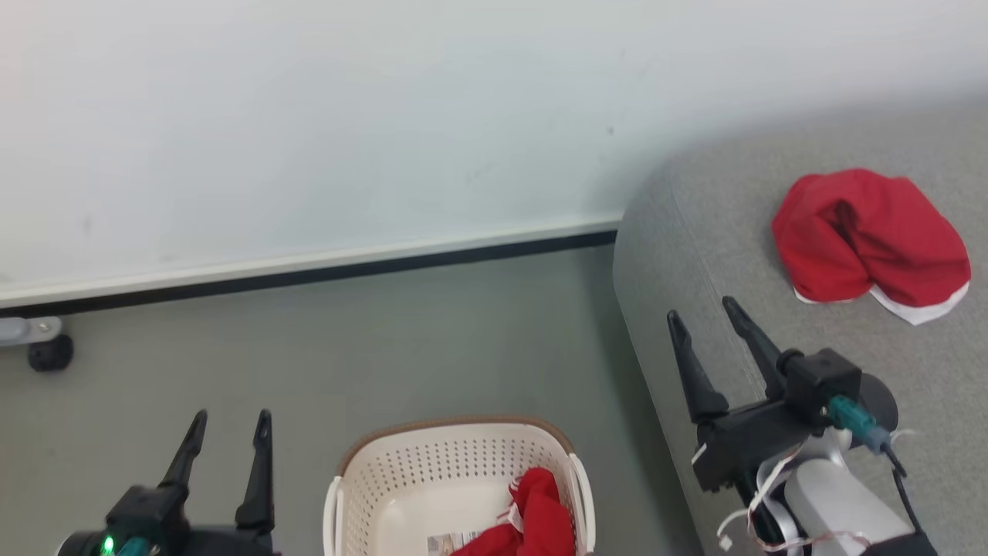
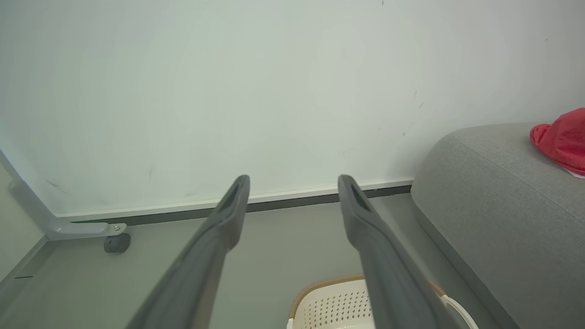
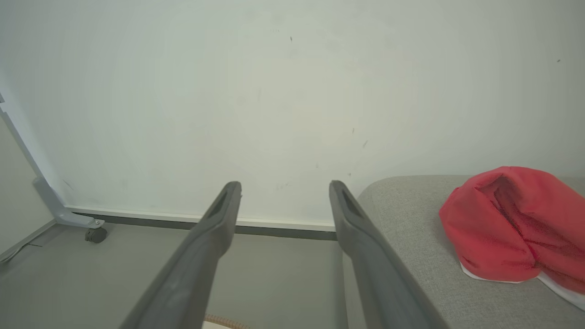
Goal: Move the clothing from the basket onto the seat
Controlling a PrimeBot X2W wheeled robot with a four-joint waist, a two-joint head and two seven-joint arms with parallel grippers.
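One red garment with a white hem (image 1: 872, 235) lies bunched on the grey seat (image 1: 718, 232) at the right; it also shows in the wrist views (image 3: 512, 224) (image 2: 562, 139). A second piece of red clothing with white trim (image 1: 532, 517) sits in the cream basket (image 1: 432, 471) on the floor at bottom centre. My right gripper (image 1: 704, 313) hovers open and empty over the seat's left edge, left of the red garment. Left of the basket, my left gripper (image 1: 231, 421) stands open and empty above the floor.
A pale wall with a dark baseboard (image 1: 309, 270) runs behind the grey floor. A grey frame leg on a black caster (image 1: 48, 351) stands at the far left. Bare floor lies between the basket and the wall. The basket rim (image 2: 329, 297) shows below the left fingers.
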